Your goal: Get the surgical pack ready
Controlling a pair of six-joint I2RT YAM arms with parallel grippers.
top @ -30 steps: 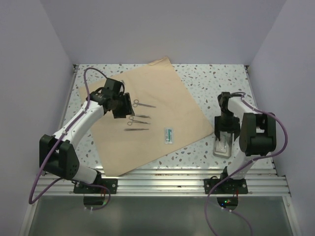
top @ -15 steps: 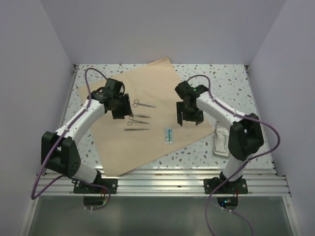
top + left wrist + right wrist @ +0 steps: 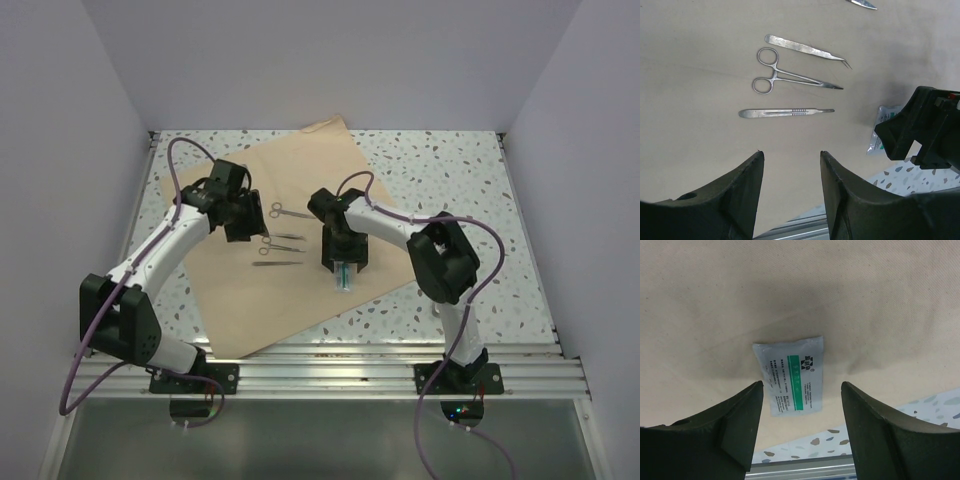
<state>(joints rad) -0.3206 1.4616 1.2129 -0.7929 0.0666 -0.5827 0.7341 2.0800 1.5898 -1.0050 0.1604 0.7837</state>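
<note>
Pickup step, probably: open right gripper (image 3: pixel 800 384) hovers over flat white-and-green packet (image 3: pixel 790 377) on tan kraft-paper sheet (image 3: pixel 250 300); next, lower and close; left gripper (image 3: pixel 791 154) open, empty.

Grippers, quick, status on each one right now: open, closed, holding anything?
Left gripper: open, empty, above the surgical pack near the steel instruments.
Right gripper: open, empty, over the small sealed packet.

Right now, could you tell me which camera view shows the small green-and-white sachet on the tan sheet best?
The right wrist view: the sachet lies whole between the right gripper's open jaws, its print visible. The left wrist view shows only part behind that gripper; the top external view shows it tiny, partly covered.
</note>
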